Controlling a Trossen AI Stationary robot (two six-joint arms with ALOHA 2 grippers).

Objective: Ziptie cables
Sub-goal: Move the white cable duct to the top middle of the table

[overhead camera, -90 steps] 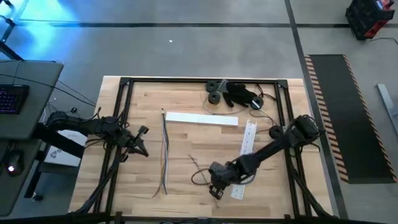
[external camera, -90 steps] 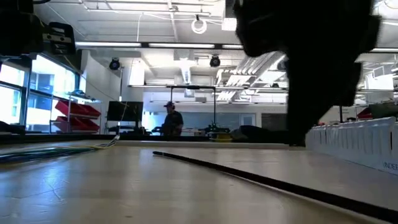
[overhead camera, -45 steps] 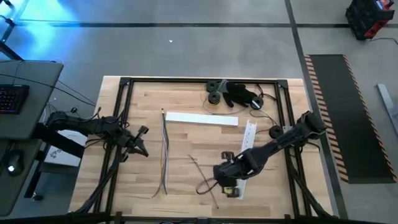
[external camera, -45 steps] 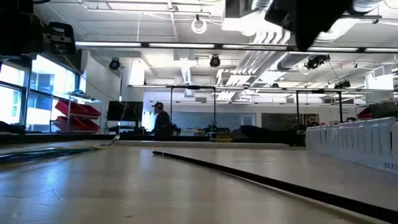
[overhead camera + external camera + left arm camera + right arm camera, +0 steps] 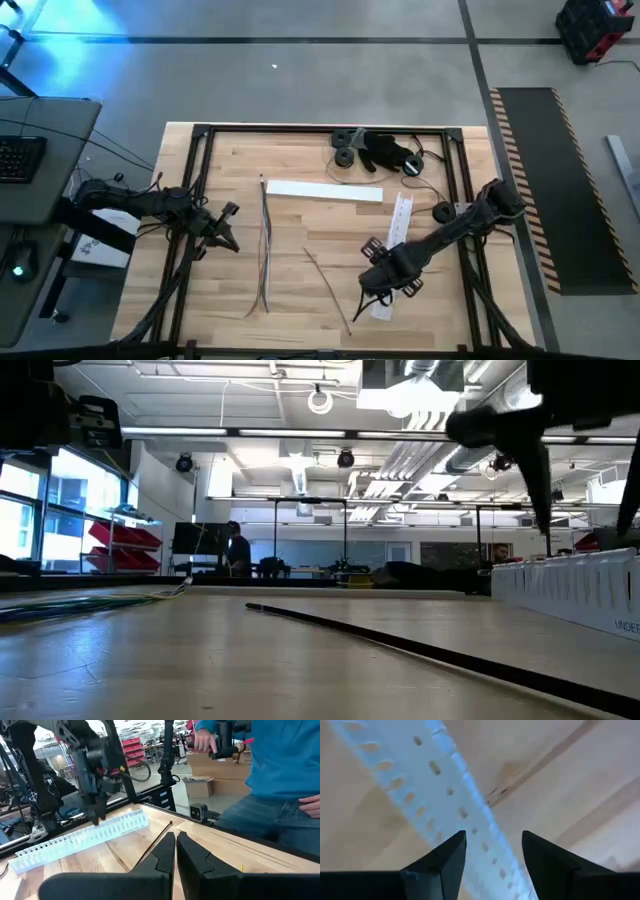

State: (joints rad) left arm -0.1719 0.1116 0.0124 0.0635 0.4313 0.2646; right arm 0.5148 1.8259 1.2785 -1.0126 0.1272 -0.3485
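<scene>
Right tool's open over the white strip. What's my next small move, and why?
Probably close the right tool on the white strip: it hangs open and empty above the white strip, and the cables lie loose nearer the left tool.

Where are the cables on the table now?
In the high view the cables lie left of centre, between the left gripper and the thin dark stick.

Open-plan robotics lab, shelving (image 5: 120,535).
</scene>
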